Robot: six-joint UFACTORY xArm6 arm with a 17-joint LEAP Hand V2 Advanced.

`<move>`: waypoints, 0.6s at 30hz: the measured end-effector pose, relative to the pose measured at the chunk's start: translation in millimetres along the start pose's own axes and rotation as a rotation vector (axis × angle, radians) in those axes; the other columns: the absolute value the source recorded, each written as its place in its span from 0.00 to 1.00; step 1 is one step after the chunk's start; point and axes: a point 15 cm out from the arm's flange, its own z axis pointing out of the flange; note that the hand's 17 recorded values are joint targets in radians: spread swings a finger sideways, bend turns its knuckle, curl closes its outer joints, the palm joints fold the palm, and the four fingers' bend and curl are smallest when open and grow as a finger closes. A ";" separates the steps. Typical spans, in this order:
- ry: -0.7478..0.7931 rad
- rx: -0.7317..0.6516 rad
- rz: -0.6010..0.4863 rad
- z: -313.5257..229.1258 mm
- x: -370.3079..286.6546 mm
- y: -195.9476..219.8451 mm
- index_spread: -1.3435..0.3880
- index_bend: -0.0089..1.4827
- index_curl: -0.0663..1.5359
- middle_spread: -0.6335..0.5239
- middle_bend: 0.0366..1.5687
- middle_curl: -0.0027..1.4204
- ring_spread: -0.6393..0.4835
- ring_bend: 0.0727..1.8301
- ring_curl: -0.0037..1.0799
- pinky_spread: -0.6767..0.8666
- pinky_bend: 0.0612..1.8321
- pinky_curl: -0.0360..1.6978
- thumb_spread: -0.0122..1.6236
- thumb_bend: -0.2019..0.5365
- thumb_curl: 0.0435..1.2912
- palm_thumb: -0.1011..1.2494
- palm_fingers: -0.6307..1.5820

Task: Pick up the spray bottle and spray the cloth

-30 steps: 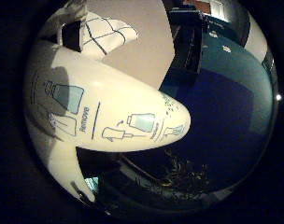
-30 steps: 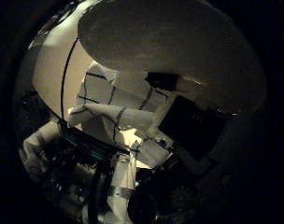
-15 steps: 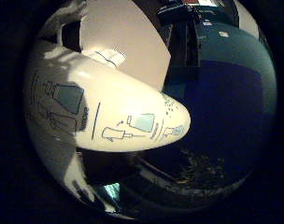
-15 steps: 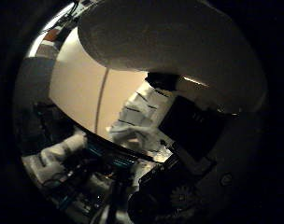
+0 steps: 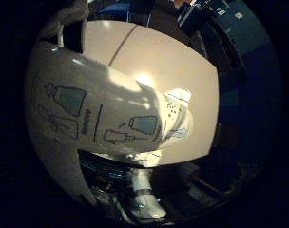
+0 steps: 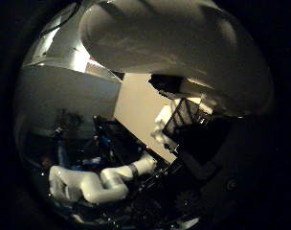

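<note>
In the little-finger-side palm view, the white spray bottle (image 5: 101,118) fills most of the frame, lying close against the palm with its printed usage diagrams facing the camera. Behind it spreads the pale table (image 5: 182,71), and the checked cloth (image 5: 180,114) shows only as a sliver past the bottle's end, where a second ago a larger fold of it lay in the open beyond the bottle; the whole scene has swung, which points to the hand turning and lifting with the bottle rather than the cloth moving. In the thumb-side palm view, the bottle's rounded body arches across the frame, a dark part of the hand (image 6: 203,143) sits just under it, and the cloth appears as a small pale patch on the table beside that part, smaller than half a second ago. A white robot arm (image 6: 97,182) lies beyond the table. The bottle looks held against the palm, though no curled fingers show clearly. The pick-up seems done; aiming at the cloth remains.
</note>
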 end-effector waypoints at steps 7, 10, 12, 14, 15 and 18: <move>-0.256 0.073 0.034 30.6 -27.0 -1.9 0.67 0.82 0.52 0.46 0.90 0.48 0.38 0.73 0.72 0.30 0.58 0.70 0.65 0.26 0.37 0.89 0.80; -0.368 0.093 0.054 45.7 -37.4 3.2 0.67 0.82 0.52 0.46 0.90 0.48 0.38 0.73 0.71 0.30 0.58 0.70 0.65 0.26 0.38 0.89 0.80; -0.428 0.107 0.068 55.9 -38.9 6.0 0.67 0.82 0.51 0.46 0.90 0.48 0.38 0.73 0.71 0.30 0.58 0.70 0.65 0.26 0.38 0.89 0.80; -0.478 0.127 0.072 65.8 -39.0 6.4 0.67 0.82 0.51 0.46 0.90 0.48 0.38 0.73 0.71 0.30 0.57 0.70 0.65 0.26 0.38 0.89 0.80; -0.499 0.136 0.071 70.9 -38.8 6.8 0.67 0.82 0.51 0.46 0.90 0.47 0.38 0.73 0.71 0.30 0.57 0.71 0.65 0.26 0.38 0.89 0.80; -0.550 0.158 0.066 87.6 -35.2 10.3 0.67 0.82 0.51 0.46 0.90 0.47 0.38 0.73 0.71 0.30 0.57 0.71 0.65 0.26 0.39 0.89 0.80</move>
